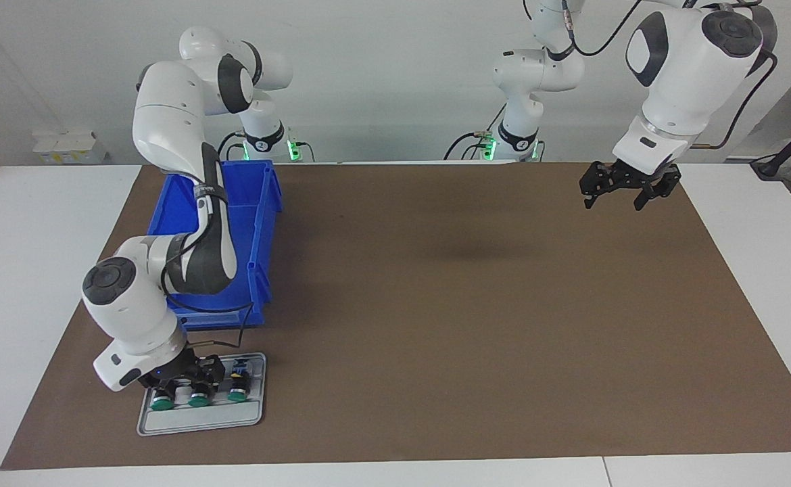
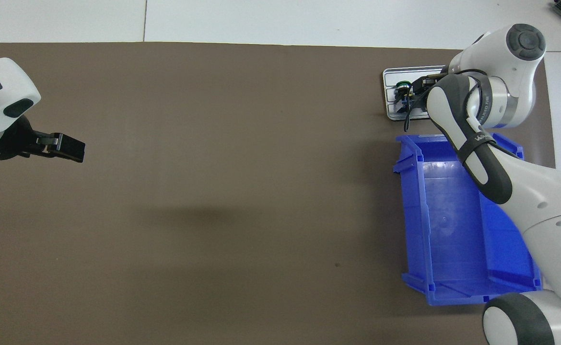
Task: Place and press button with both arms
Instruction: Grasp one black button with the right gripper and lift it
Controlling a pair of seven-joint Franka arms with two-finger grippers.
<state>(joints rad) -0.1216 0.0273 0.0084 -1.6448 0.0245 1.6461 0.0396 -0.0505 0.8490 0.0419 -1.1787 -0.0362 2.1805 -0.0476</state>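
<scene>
Three green-capped buttons lie side by side on a grey tray near the table edge farthest from the robots, at the right arm's end. My right gripper is down on the tray, over the black bodies of the middle button and the outer one. The third button lies uncovered beside it. In the overhead view the right arm hides most of the tray, and one button shows. My left gripper waits open and empty in the air over the mat at the left arm's end.
A blue bin stands on the brown mat between the tray and the right arm's base, and the right arm reaches over it. In the overhead view the bin looks empty. White table borders the mat.
</scene>
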